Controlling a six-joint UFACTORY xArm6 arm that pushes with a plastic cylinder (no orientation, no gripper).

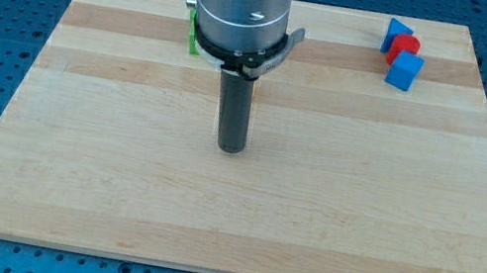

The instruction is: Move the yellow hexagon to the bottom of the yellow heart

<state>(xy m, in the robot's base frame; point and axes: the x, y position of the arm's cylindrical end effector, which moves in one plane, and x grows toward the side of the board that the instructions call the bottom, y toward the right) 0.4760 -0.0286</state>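
- Since there is only one camera view, everything below comes from it: my tip (230,148) rests on bare wood near the middle of the table (238,226), somewhat toward its near edge, with no block touching it.
- There is no claw to describe as spread or pressed together; the arm ends in a plain dark rod, so pushing is the only option.
- The yellow hexagon and the yellow heart cannot be made out; the arm's wide grey body covers the stretch of table near the far edge where they may lie.
- A green block (194,37) peeks out just to the left of that body, and a thin sliver of orange-yellow shows right behind the rod, too little to name.
- Near the far right corner, well apart from my tip, sit a blue triangular block (395,34), a red block (404,48) and a blue cube (404,70), touching one another in a short row.
- To do this step well, I judge that the tip should first find the hexagon, then get round behind it on the side away from the heart's near edge.
- Short, centred pushes would keep the hexagon from spinning off the rod.
- The green block sits close enough to be a risk of being nudged.
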